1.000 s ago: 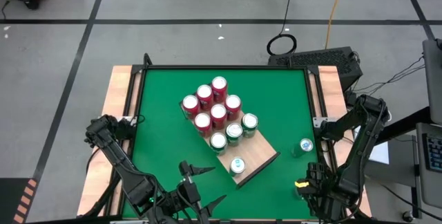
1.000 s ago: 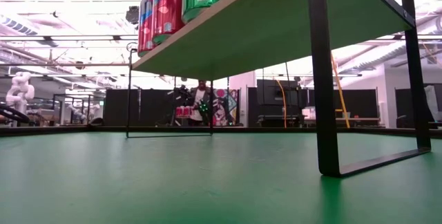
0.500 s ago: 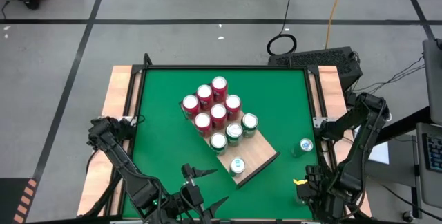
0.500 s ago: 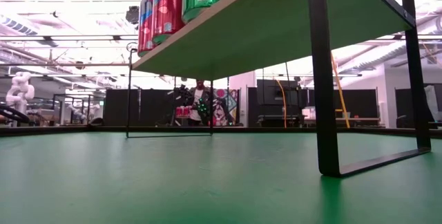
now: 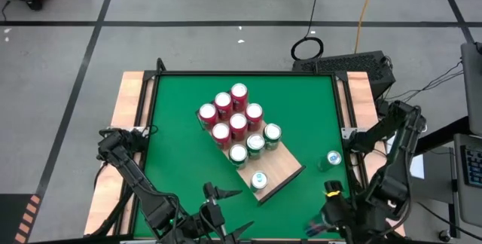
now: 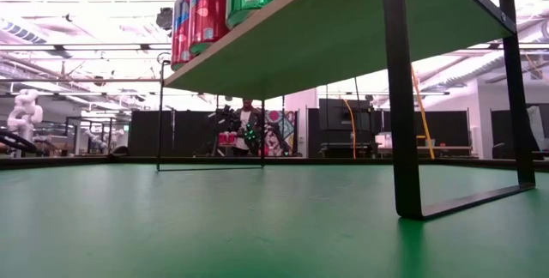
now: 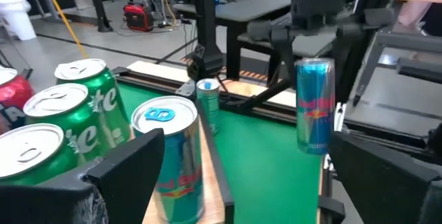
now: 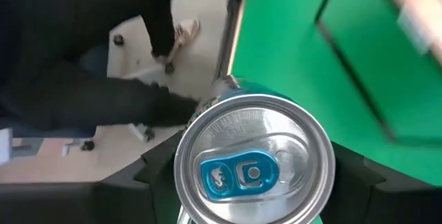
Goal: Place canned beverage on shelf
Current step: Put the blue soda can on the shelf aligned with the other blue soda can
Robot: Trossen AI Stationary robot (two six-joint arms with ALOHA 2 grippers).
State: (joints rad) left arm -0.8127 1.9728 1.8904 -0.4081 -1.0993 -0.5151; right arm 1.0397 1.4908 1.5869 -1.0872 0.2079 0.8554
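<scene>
The right tool (image 8: 252,203) grips a blue canned beverage (image 8: 253,160) at the tabletop's (image 5: 173,138) near right corner. The left tool (image 5: 224,212) hangs wide open at the near edge. On the shelf (image 5: 282,175) stand a blue-topped can (image 5: 259,179), then three green cans (image 5: 255,143), then six red cans (image 5: 230,112). Another can (image 5: 334,158) stands apart by the right edge.

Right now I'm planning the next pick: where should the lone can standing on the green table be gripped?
Grip the lone can across its round side wall, about mid-height. It stands upright near the table's right edge, apart from the shelf, so approaching from the right probably suits best, once the right gripper sets down its held can.
</scene>
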